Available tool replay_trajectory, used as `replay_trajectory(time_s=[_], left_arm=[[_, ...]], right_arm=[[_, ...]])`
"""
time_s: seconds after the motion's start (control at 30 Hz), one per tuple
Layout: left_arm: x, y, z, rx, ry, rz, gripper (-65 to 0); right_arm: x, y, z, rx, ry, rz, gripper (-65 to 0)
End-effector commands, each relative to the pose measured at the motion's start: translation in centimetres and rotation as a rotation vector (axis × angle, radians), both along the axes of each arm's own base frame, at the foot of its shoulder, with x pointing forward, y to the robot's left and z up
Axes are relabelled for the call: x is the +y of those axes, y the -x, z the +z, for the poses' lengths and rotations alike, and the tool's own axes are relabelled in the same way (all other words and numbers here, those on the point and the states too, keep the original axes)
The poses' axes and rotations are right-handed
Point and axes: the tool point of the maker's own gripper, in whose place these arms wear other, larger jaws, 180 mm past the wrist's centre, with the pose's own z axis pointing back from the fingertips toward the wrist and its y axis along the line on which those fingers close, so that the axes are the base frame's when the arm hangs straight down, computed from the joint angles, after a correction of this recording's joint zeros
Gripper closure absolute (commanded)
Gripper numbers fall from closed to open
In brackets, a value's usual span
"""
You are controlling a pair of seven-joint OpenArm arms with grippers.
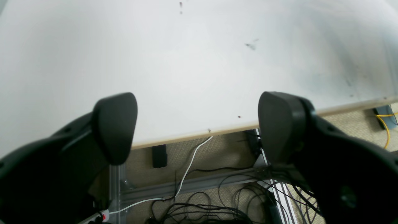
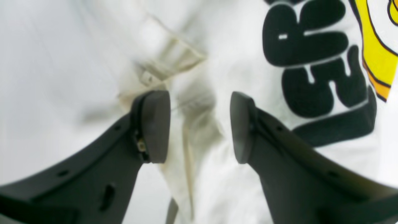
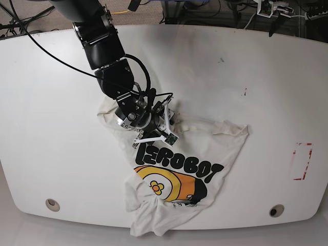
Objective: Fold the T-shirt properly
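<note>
Cream-white cotton short-sleeved T-shirt (image 3: 179, 159) lay crumpled on the white surface (image 3: 246, 77), toward six o'clock of centre in the base view, printed side up. Bold black "LEROBOT" lettering (image 3: 177, 165) ran across its middle, with the orange-yellow round graphic (image 3: 166, 188) just beyond it toward six o'clock. The hem bunched at the surface's near edge; one sleeve spread out toward three o'clock, the other lay under the arm at about ten o'clock. The right end effector (image 2: 200, 127) hung low over the rumpled cloth at the shirt's upper part, its two dark fingers (image 2: 155, 124) apart with wrinkled fabric and a seam showing in the gap; nothing was clamped between them, and whether the tips touched the cloth could not be told. In that wrist view the lettering lay at about two o'clock of the fingers. The left end effector (image 1: 197, 127) was spread wide, holding nothing, over bare white surface near its wooden edge (image 1: 192, 135); black and white cables (image 1: 199, 193) lay on the carpet beyond that edge. This arm's gripper appeared at the top edge of the base view, right of centre.
</note>
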Motion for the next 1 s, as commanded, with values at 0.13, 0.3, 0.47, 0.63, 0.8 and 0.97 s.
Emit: replay_trajectory(time_s=[0.13,0.3,0.47,0.63,0.8,0.97], left_arm=[[-0.1,-0.2,0.7,-0.028,0.002,-0.007,-56.7],[0.0,-0.8,0.9,-0.047,-0.001,-0.008,-56.7],[0.0,-0.9,0.9,-0.049,-0.001,-0.008,-56.7],[-0.1,-1.8,1.1,-0.073,-0.001,-0.009,-56.7],[0.0,-2.0,1.2,-0.079,-0.002,-0.009,-56.7],[0.0,-2.1,1.2,-0.082,-0.003,-0.010,-56.7]], right_arm=[[0.3,-0.5,0.1,0.008,0.001,0.046,-30.0],[0.4,-0.5,-0.1,0.026,-0.022,0.029,-30.0],[-0.1,0.2,-0.6,0.053,-0.040,0.037,-29.2],[0.1,0.8,-0.9,0.066,-0.043,0.046,-27.6],[1.2,1.5,0.1,0.035,-0.077,0.058,-10.0],[1.6,2.1,0.9,0.009,-0.089,0.064,0.0]])
